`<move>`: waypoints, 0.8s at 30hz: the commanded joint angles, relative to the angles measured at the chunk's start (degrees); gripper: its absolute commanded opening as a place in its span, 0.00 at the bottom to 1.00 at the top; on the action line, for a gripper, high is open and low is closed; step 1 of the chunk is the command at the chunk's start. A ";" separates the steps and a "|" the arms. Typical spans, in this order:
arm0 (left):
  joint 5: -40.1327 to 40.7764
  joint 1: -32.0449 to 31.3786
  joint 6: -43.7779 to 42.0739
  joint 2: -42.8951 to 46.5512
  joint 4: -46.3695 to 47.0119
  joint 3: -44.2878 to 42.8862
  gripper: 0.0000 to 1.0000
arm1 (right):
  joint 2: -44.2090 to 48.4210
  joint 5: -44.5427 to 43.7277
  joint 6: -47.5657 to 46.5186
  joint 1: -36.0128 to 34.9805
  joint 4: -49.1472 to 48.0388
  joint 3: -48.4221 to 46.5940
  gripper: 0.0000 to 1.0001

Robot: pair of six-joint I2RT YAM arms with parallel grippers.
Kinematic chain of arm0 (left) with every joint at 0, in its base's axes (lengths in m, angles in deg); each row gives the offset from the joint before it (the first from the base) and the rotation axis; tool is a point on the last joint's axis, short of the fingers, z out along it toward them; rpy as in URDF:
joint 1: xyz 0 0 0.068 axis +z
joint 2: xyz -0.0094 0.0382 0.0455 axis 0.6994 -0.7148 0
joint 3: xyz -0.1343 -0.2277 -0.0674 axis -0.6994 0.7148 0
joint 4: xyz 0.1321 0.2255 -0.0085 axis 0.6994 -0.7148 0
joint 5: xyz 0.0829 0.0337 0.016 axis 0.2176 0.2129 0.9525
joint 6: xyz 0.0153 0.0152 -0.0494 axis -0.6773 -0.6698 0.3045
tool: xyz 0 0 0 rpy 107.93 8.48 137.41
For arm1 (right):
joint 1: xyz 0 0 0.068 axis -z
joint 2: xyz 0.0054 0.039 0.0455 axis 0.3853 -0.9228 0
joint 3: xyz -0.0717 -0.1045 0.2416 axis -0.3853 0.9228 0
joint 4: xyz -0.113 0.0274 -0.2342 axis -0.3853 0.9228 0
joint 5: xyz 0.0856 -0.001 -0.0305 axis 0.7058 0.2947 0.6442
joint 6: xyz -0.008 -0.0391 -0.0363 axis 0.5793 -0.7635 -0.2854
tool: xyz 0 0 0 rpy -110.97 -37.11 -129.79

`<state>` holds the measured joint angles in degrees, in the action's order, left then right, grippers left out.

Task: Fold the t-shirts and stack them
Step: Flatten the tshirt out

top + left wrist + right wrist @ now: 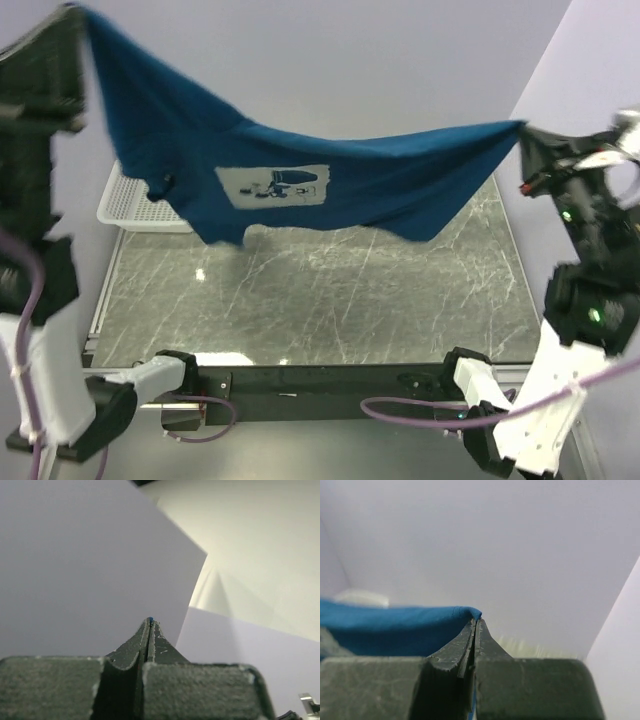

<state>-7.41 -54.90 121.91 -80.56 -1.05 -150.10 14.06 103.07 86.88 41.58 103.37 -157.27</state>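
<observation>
A dark blue t-shirt (300,160) with a pale square print (273,185) hangs stretched in the air above the table, sagging in the middle. My left gripper (72,15) is raised at the top left, shut on one corner of the cloth; in the left wrist view only a blue speck (150,619) shows at the shut fingertips (150,625). At the right, my right gripper (524,130) is shut on the opposite corner. In the right wrist view the blue t-shirt (395,627) runs left from the pinched tips (476,622).
A white mesh basket (125,205) sits at the back left of the marbled table (330,290), partly behind the hanging cloth. Pale walls close in at the back and right. The arm bases (320,385) stand along the near edge.
</observation>
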 commanded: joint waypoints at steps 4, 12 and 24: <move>2.28 0.24 -3.11 4.34 4.57 -2.12 0.00 | -1.27 -3.34 2.90 0.59 -3.89 -17.81 0.00; 1.23 0.24 -3.81 7.86 3.78 9.31 0.00 | 0.83 -2.20 -0.79 0.59 -1.51 -14.13 0.00; 0.00 0.24 -2.24 4.97 3.86 21.58 0.00 | -1.99 -3.72 -4.57 0.68 -2.02 1.46 0.00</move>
<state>-6.71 -54.90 119.37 -73.50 1.77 -135.41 13.10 97.74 83.65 41.82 103.29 -169.55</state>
